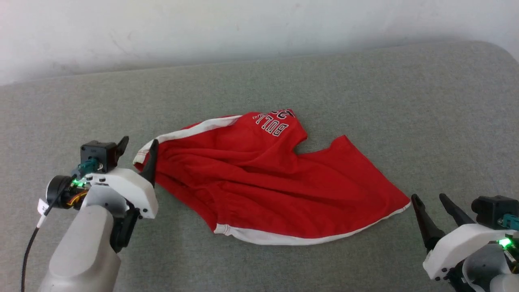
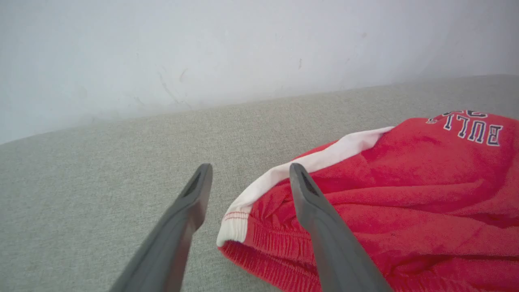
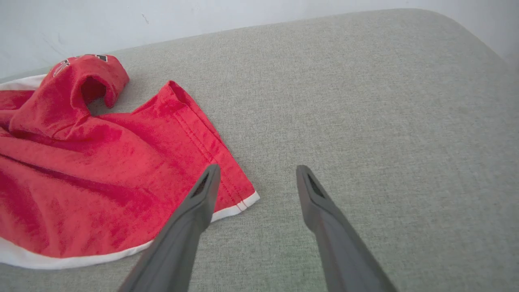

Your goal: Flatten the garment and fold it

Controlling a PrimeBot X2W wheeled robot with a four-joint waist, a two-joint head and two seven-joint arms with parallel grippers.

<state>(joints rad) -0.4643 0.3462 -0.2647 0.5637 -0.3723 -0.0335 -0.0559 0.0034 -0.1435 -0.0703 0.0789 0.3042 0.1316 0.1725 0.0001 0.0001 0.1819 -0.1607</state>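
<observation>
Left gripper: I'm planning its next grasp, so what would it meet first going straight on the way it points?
Probably the garment: the open left gripper straddles its waistband corner, with the white stripe just ahead of one finger. Beyond lies grey padded surface; height is unclear.

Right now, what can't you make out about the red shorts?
Lettering beyond BULL: head view, folded under on the red shorts.
Waistband corner: head view, partly covered by a finger of the left tool.
Rest of the shorts: right wrist view, cut by the left edge.
</observation>
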